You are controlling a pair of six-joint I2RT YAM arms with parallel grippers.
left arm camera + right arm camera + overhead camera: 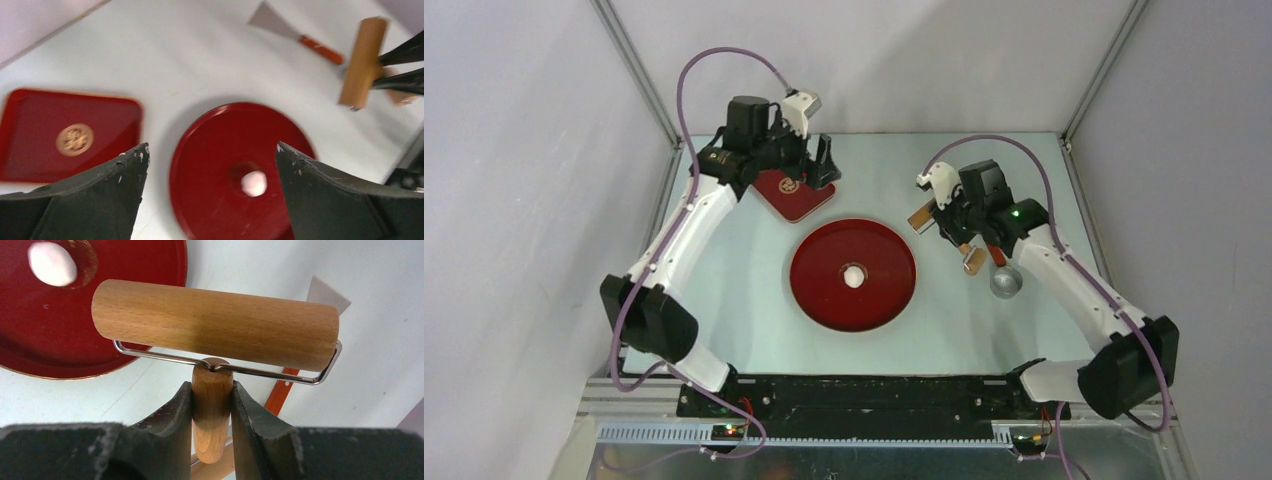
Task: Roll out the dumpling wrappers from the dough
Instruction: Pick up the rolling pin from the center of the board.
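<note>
At the far left, the left end effector (pixel 211 147) is held wide open with nothing between its fingers, above a square dark-red tray with a gold emblem (pixel 792 195). A round red plate (pixel 824 290) is set at the middle of the pale counter (pixel 724 290), and a small white dough lump (pixel 854 275), not yet flattened, is seen at its centre. To the right, the handle of a wooden hand roller (pixel 215 325) is clamped by the right end effector (pixel 211 390), beside the plate. An orange-handled metal scraper (pixel 300 36) is laid nearby.
</note>
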